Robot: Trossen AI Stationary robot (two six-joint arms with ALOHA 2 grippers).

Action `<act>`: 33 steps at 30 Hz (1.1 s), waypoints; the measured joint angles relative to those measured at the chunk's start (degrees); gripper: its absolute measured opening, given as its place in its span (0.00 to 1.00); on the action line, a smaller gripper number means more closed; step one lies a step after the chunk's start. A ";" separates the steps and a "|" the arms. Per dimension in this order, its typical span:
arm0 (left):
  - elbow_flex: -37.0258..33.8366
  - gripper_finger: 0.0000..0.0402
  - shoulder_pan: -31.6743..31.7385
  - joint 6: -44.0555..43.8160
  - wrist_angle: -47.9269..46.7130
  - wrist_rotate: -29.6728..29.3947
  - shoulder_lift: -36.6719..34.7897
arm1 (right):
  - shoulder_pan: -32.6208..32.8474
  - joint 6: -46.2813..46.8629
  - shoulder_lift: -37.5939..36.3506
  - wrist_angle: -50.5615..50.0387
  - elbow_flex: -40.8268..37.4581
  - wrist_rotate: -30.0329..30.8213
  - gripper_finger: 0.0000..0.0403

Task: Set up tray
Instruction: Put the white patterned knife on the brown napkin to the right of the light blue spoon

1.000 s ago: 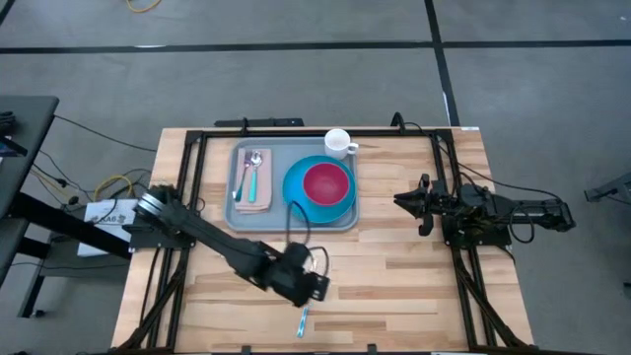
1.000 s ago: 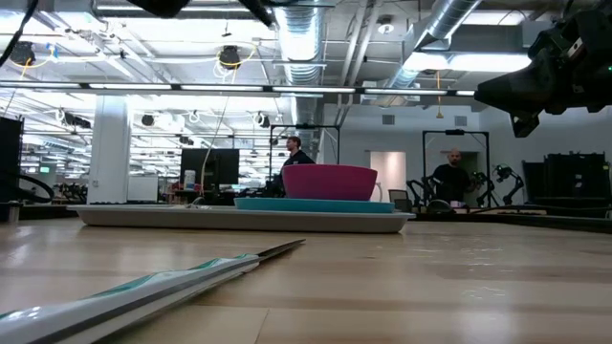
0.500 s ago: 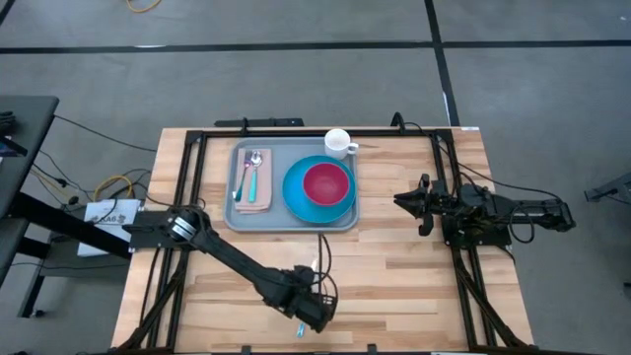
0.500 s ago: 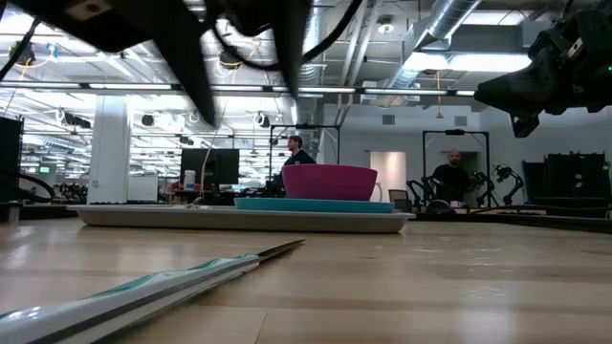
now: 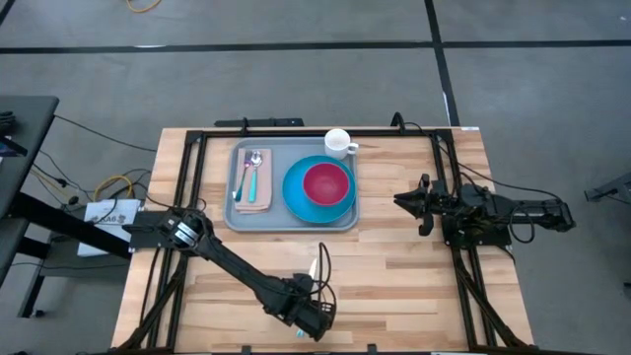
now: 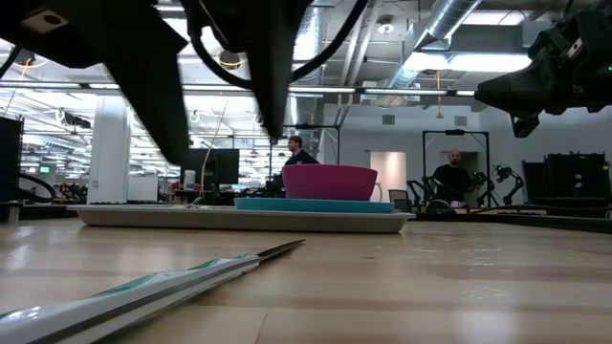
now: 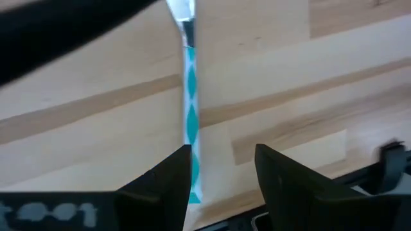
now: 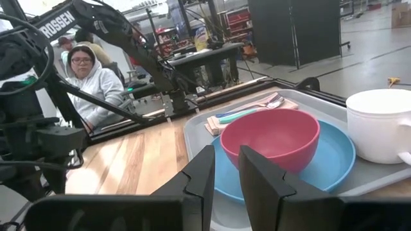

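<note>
Since half a second ago the left gripper has edged closer over the knife at the near edge of the table; nothing else has shifted.

High view: the tray lies at the far middle of the table. On it, a tan napkin carries a spoon and a fork, and beside them stands a blue plate with a red bowl in it. A white mug sits in the tray's far right corner. The left arm reaches diagonally to the near edge, well apart from the tray. The right gripper waits over the table to the right of the tray.

Low view: the knife lies flat in the foreground, blade pointing toward the tray. The left gripper's two dark fingers hang above it, apart. The right gripper hangs high at the right.

Left wrist view: the left fingers are apart, with the knife's teal-patterned handle by one of them, not clamped.

Right wrist view: the right fingers are close together with a narrow gap, holding nothing. Beyond them are the bowl, plate, mug and tray. A person sits beyond the table.
</note>
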 joint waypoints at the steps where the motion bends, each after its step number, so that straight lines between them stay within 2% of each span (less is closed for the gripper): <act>1: -0.02 0.39 -0.02 0.17 -0.27 0.02 0.00 | 0.00 0.00 0.01 -0.01 0.00 0.00 0.16; 17: 0.34 0.39 0.11 0.61 4.27 5.93 7.10 | 0.00 0.04 0.84 0.39 -0.07 0.04 0.16; 24: 0.22 0.39 0.13 0.30 4.01 6.86 8.02 | 0.02 0.00 1.19 0.23 -0.07 0.04 0.16; 28: 0.17 0.32 0.26 0.38 3.62 6.73 8.12 | 0.00 0.00 1.18 0.23 -0.07 0.04 0.16; 33: 0.05 0.15 0.31 0.38 3.07 6.82 8.13 | 0.02 0.02 1.19 0.23 -0.07 0.02 0.16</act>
